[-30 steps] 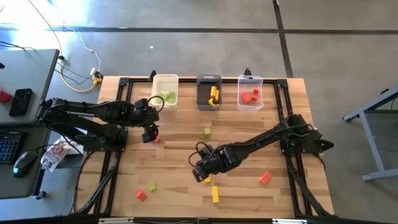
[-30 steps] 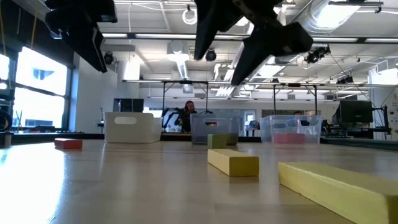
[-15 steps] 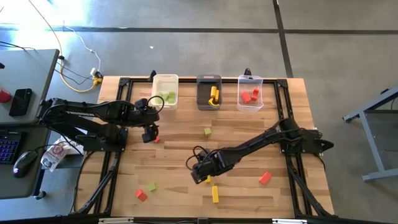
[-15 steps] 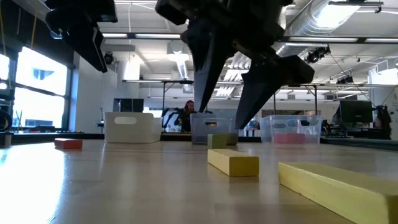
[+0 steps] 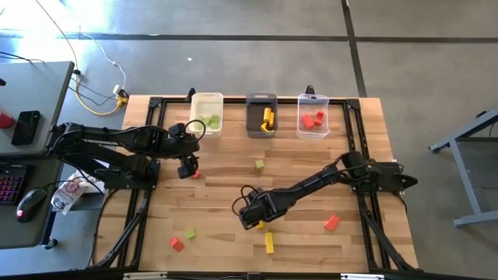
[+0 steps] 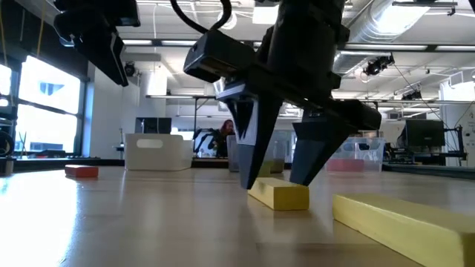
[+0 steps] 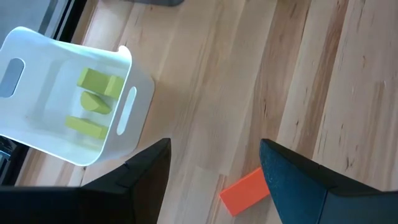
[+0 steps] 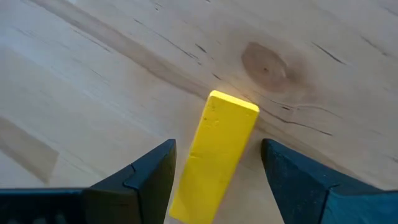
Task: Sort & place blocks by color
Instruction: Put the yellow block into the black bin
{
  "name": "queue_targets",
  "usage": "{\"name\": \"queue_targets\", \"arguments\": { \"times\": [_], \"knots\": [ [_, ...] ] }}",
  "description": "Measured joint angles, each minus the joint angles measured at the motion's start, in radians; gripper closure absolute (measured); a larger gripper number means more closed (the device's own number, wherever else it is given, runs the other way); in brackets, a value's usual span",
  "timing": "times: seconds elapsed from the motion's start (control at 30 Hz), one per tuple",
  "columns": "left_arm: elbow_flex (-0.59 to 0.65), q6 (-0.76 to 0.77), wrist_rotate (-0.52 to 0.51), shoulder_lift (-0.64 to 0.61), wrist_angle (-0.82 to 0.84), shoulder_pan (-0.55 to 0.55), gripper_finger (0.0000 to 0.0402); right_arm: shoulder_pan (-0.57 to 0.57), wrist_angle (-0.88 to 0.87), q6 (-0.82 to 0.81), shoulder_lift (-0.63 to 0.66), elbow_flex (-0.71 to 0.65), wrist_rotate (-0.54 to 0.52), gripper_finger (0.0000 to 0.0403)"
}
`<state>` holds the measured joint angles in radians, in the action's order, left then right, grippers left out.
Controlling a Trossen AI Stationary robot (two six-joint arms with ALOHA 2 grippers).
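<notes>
My right gripper stands open, pointing down near the table's middle front. Its two fingers stand on either side of a short yellow block that lies flat on the wood, with a gap on each side. A longer yellow bar lies just nearer the front edge. My left gripper hangs open above the table's left part, over a red block. Loose green and red blocks lie about the table.
Three bins stand in a row at the far edge: white with green blocks, dark grey with yellow ones, clear with red ones. A green block and a red block lie near the front left.
My right gripper has come down onto the table, staying open. Its fingers, which were high above the yellow block, now reach down on either side of it. The block has not moved.
</notes>
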<state>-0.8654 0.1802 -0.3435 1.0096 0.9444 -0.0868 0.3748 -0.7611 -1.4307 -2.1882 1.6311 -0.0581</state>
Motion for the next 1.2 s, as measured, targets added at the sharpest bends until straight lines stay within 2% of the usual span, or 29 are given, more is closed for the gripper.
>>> {"name": "queue_targets", "arguments": {
  "times": [0.17, 0.57, 0.83, 1.03, 1.2],
  "knots": [
    [0.000, 0.000, 0.000, 0.000, 0.000, 0.000, 0.0170, 0.000, -0.009, -0.028, -0.012, 0.004, -0.002, 0.0193],
    [0.000, 0.000, 0.000, 0.000, 0.000, 0.000, 0.0170, 0.002, -0.069, -0.027, -0.013, 0.005, -0.034, 0.0321],
    [0.000, 0.000, 0.002, 0.000, 0.003, 0.001, 0.0170, -0.008, -0.098, 0.063, -0.017, 0.032, -0.041, 0.0321],
    [0.000, -0.032, 0.071, 0.000, 0.033, 0.008, 0.0170, -0.046, -0.161, 0.129, -0.020, 0.102, -0.140, 0.0323],
    [0.004, -0.045, 0.097, -0.018, 0.027, 0.067, 0.0170, -0.090, -0.234, 0.219, -0.020, 0.163, -0.194, 0.0323]
  ]
}}
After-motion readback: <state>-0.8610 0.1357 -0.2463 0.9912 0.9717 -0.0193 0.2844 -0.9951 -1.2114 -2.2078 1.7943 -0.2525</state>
